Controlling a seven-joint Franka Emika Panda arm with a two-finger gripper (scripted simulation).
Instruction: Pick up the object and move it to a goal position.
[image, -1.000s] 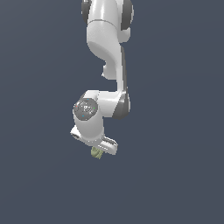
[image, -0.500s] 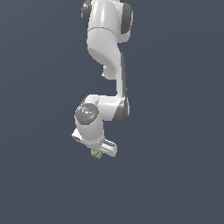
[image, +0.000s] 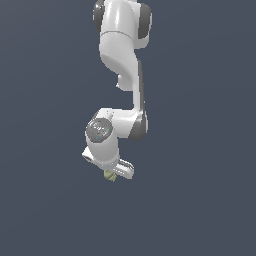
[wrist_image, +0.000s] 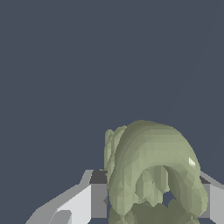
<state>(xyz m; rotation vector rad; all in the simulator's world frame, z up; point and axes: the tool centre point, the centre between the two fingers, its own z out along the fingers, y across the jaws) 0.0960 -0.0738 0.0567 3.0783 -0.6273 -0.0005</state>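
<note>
The object is a small olive-green lumpy item, peeking out under the white hand in the exterior view. In the wrist view the object fills the space between the two fingers, ridged with a rounded hollow arch. My gripper is shut on the object, with a finger pressed on one side and the other finger on the opposite side. The white arm hangs down from the top of the exterior view.
A plain dark blue-grey surface fills everything around the arm in both views. No other objects show.
The arm and gripper have dipped very slightly over the object. The gripper has now closed on the object.
</note>
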